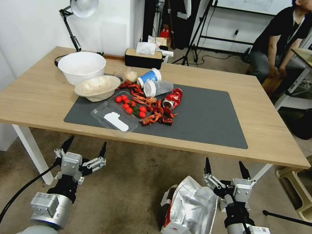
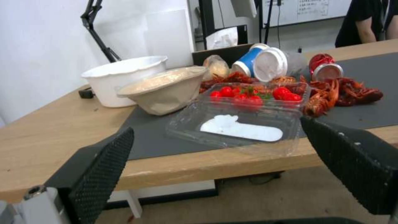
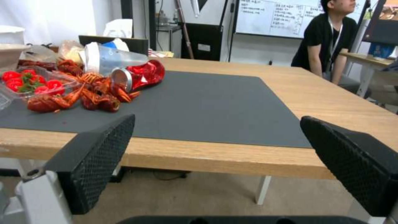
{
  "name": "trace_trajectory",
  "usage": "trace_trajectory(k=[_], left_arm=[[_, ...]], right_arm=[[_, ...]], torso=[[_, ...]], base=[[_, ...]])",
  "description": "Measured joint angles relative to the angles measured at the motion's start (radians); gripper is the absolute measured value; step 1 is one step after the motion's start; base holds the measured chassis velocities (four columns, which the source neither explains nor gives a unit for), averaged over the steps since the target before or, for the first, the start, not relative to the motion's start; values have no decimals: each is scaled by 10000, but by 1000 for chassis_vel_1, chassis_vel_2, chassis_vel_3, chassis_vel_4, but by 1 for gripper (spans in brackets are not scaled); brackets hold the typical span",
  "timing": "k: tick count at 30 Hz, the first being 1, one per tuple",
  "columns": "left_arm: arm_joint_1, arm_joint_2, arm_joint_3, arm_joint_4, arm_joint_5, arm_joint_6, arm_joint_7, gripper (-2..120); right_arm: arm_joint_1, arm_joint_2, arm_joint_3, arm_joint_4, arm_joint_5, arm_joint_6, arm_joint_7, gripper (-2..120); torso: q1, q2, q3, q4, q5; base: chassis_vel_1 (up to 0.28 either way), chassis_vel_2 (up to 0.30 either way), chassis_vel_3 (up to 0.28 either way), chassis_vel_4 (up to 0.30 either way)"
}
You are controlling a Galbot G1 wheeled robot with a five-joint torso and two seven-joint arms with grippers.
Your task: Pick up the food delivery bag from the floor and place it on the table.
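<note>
Bag [image 1: 190, 212] lay on the floor [image 1: 123, 206] just beside and below the right gripper [image 1: 227, 168], nearer than the left gripper [image 1: 84, 147]; both jaws wide open, empty.

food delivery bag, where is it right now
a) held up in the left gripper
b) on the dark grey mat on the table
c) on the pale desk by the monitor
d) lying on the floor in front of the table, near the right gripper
d: the head view shows the food delivery bag lying on the floor below the table edge, beside the open right gripper; the left gripper is open and holds nothing.
</note>
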Motion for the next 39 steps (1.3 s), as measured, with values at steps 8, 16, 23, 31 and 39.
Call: trace_trajectory(k=[8,16,23,31,39], left_arm=[[215,-147,66,-291,-163,-2,-6,100],[1601,-1083,773,-1994,-995,50,-146,100],[1813,-1106,1116,-1924,-891,137,-293,100],[2070,-1095,1417,-1756,-847,35,-426,100],[2170,-1089,1523,-1591,-957,-243,-439,100]], right_arm=[[-66,-377,218,382,623,-570,-190,100],[-297,-1298,1052,1549,2314,-2172,-721,100],[-352,-1265,1139,1580,2265,-2186,-731,100],[-381,-1241,1085,1551,2176,-2132,-718,100],[-388,-1199,947,1462,1990,-2087,-711,100]], torso=[[-1,0,-1,-2,5],[-2,3,-1,-1,1],[-1,2,0,-1,1],[-1,1,0,0,1],[-1,1,0,0,0]], base=[[0,0,0,0],[0,0,0,0],[0,0,0,0],[0,0,0,0],[0,0,0,0]])
